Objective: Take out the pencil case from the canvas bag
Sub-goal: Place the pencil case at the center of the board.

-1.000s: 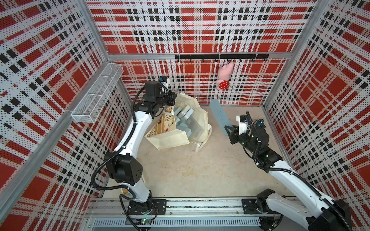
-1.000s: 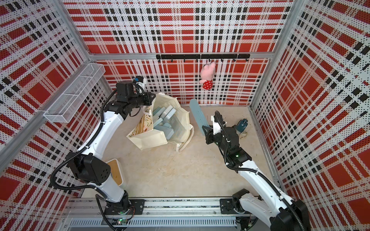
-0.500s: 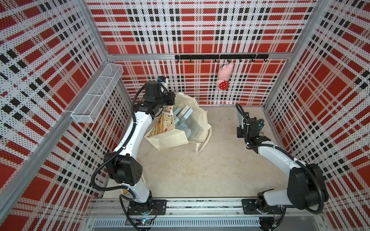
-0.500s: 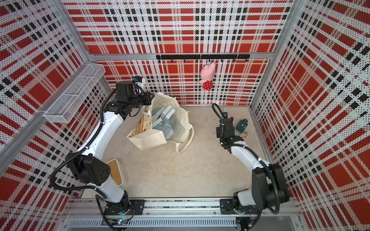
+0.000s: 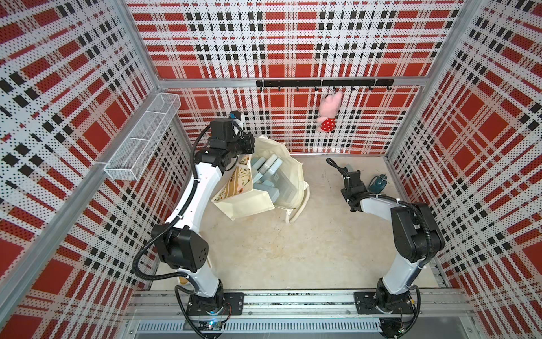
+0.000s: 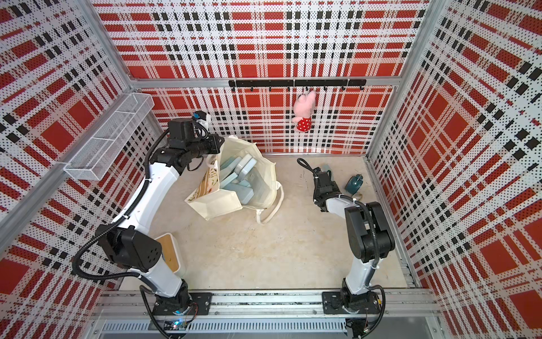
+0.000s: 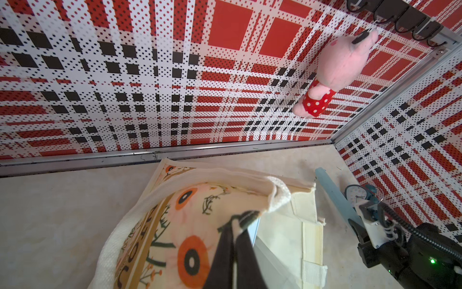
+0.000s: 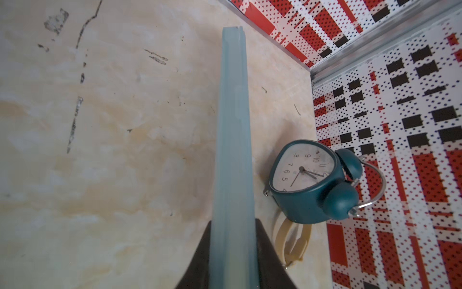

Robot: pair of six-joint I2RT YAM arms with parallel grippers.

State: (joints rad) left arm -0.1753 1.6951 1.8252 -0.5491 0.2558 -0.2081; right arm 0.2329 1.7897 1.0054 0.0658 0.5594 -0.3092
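At right wrist, saw right gripper [image 8: 233, 221] clamped narrow on one end of pale blue pencil case [image 8: 231, 125], long body pointing toward back wall. Held case low over table [image 8: 112, 150], well apart from canvas bag [image 5: 293, 173]; couldn't tell whether touching surface. Noted teal alarm clock [image 8: 307, 180] just beside case, near right wall. Across table, found left gripper [image 7: 241, 220] pinched fully closed on bag's flower-printed rim, mouth gaping. Saw several blue-grey boxes [image 5: 269, 173] stacked inside bag. Further out: spotted pink plush toy [image 5: 328, 114] hanging from black hook rail [image 5: 322, 83] on back wall, wire basket [image 5: 143, 138] on left wall.
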